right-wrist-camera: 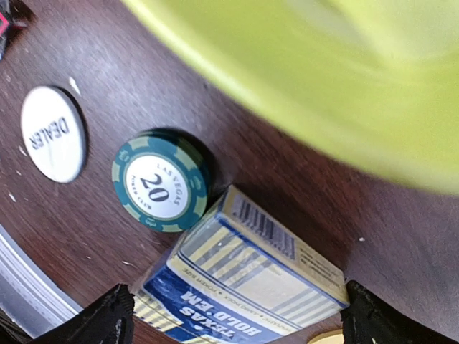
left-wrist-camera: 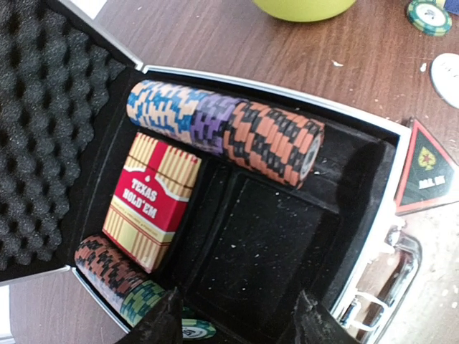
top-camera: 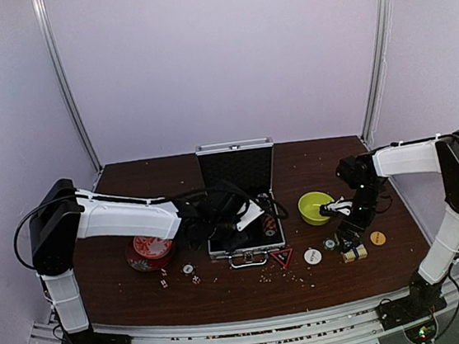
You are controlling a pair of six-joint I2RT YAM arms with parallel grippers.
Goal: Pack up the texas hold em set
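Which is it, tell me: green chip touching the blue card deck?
Cannot tell. In the right wrist view the green chip meets the outline of the blue card deck at its corner; no gap shows, but that alone doesn't settle contact.

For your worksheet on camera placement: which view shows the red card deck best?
The left wrist view: the red card deck lies large in the open case, its label readable. From the top camera the left arm hides it; the right wrist view misses it.

The open case (top-camera: pixel 240 196) sits mid-table; inside it a card deck (left-wrist-camera: pixel 152 199) lies between two chip rows (left-wrist-camera: pixel 226 131). Left of the case stands the tin (top-camera: pixel 149 251), right of it the bowl (top-camera: pixel 315 208), and before it the triangular button (top-camera: pixel 283 256) and dealer button (top-camera: pixel 312 255)
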